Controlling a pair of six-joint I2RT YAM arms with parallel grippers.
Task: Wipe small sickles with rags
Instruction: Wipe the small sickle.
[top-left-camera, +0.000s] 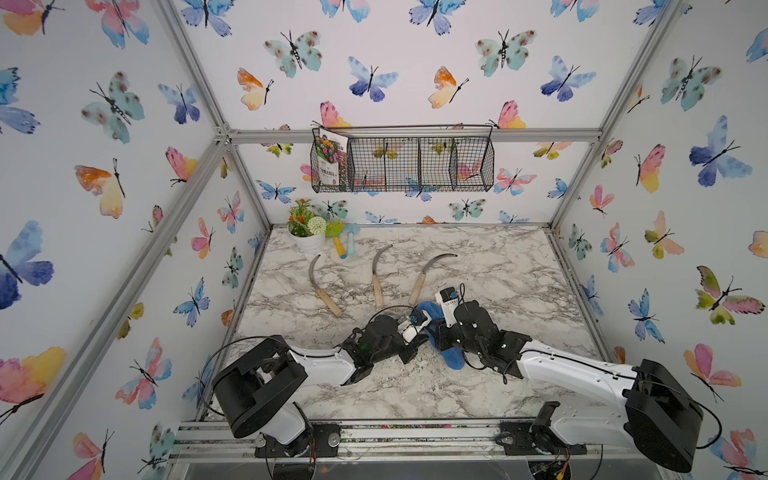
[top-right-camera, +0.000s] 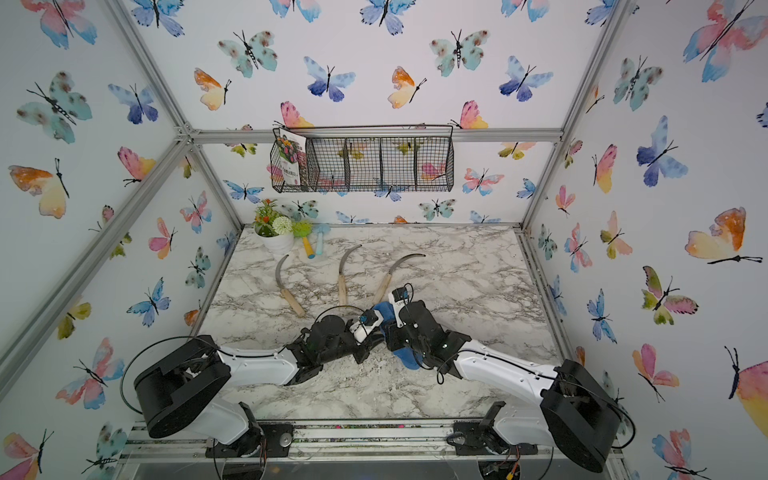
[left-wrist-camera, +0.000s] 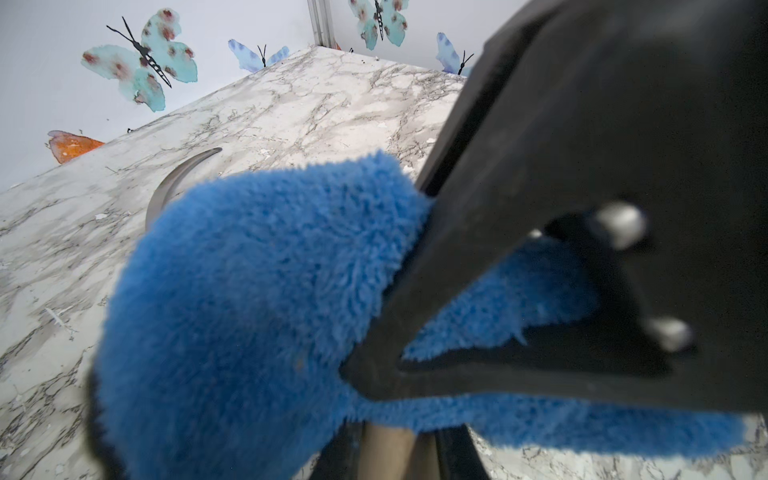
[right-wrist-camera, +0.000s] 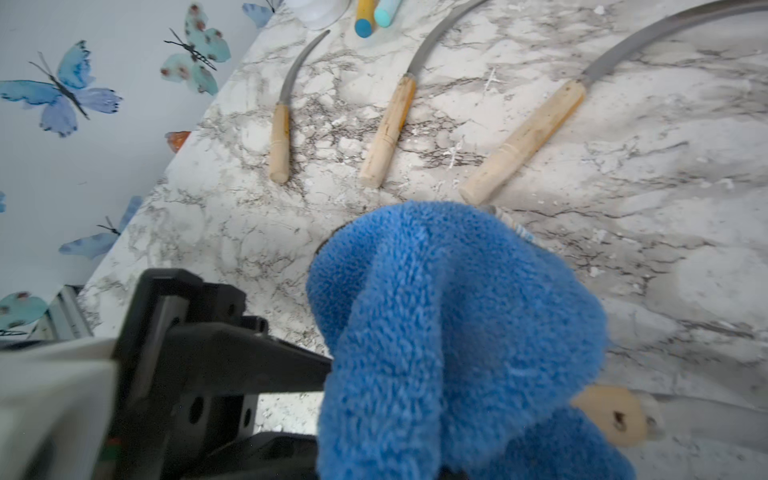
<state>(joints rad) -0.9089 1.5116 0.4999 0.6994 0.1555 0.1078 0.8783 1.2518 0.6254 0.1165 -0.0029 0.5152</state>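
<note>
Left jaws clamped on sickle handle (left-wrist-camera: 386, 453), frame bottom. Right jaws pinching blue rag (right-wrist-camera: 457, 332), draped over it. Three loose sickles (right-wrist-camera: 388, 129) on table (right-wrist-camera: 623, 249), upper frame.

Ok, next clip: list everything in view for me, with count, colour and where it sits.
table: one, grey-veined marble
loose sickles: three, grey blades, pale wooden handles; in a row on the table's far half
cloth: one, blue, fluffy; bunched between the two arms
held sickle: one, same look; mostly under the cloth, handle showing
pot: one, white, with flowers; far left corner
toy tools: two, yellow and light-blue handles; beside the pot
basket: one, black wire; on the back wall
packet: one, flower print; basket's left compartment
left tool: black; shut, apparently on the held sickle's handle
right tool: black; shut on the cloth
</note>
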